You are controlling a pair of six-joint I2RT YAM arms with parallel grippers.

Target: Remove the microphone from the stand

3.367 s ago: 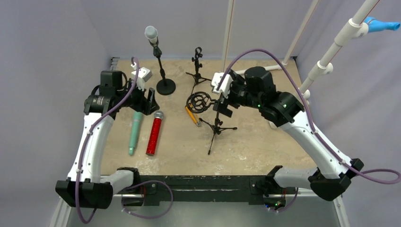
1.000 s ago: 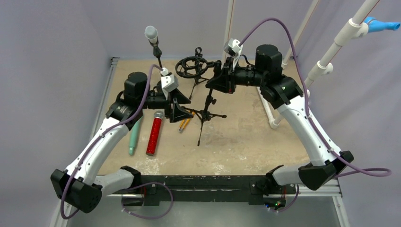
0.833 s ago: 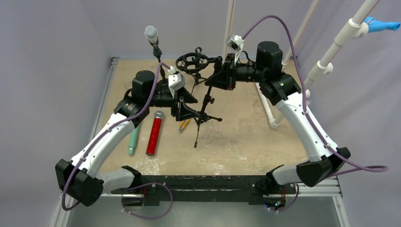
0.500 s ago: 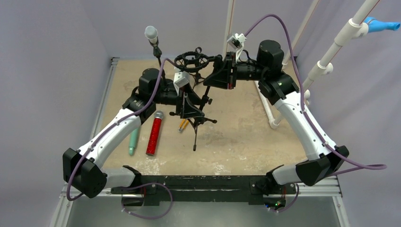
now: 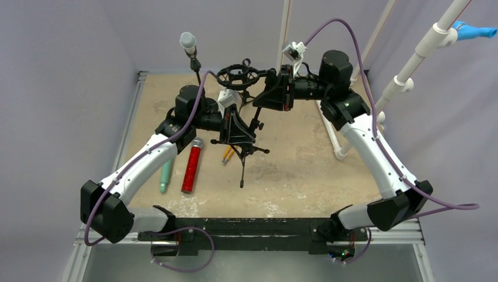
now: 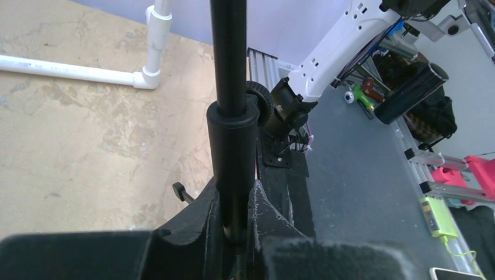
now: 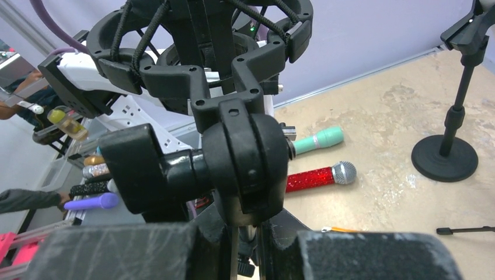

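A black tripod stand (image 5: pixel 252 126) with an empty shock-mount ring (image 5: pixel 238 76) hangs tilted above the table. My right gripper (image 5: pixel 265 100) is shut on its upper pole just under the mount joint (image 7: pixel 248 151). My left gripper (image 5: pixel 241 135) is shut on the lower pole (image 6: pixel 229 58), whose thicker sleeve sits between the fingers (image 6: pixel 198 216). A grey-headed microphone (image 5: pixel 188 42) stands clipped in a round-base stand (image 5: pixel 205 107) at the back left, apart from both grippers. No microphone sits in the shock mount (image 7: pixel 198 35).
A red glitter microphone (image 5: pixel 191 164) and a teal one (image 5: pixel 166 173) lie left of centre, also seen as red (image 7: pixel 318 177) and teal (image 7: pixel 318 139). Two thin orange pencils lie under the stand. Another small tripod (image 5: pixel 245 63) stands behind. White PVC pipes (image 5: pixel 336 141) run along the right.
My left arm swung right to the tripod stand and its jaws closed on the lower pole. The right gripper closed on the stand and raised it, turning as it went.
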